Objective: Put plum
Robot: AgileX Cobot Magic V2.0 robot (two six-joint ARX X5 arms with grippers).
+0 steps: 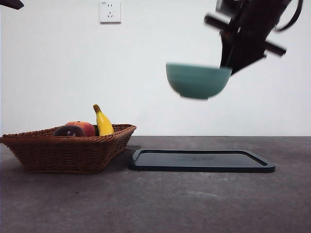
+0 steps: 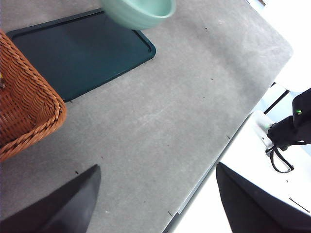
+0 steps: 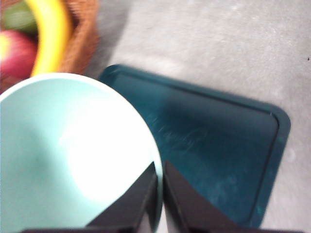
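From the front, my right claw [image 1: 228, 65] grips the rim of the green bowl [image 1: 198, 80], holding it in the air above the dark tray [image 1: 201, 160]. The plum [image 1: 69, 131] lies in the wicker basket [image 1: 63, 153], beside the peach [image 1: 83, 127] and banana [image 1: 103, 121], well off to the side of the bowl.

My left wrist view shows my left claw [image 2: 155, 194] open and empty over the bare surface [image 2: 170, 121], basket just beside it; I judge this arm nearer the plum.

My right wrist view shows jaws pinched on the bowl's rim, over the tray.
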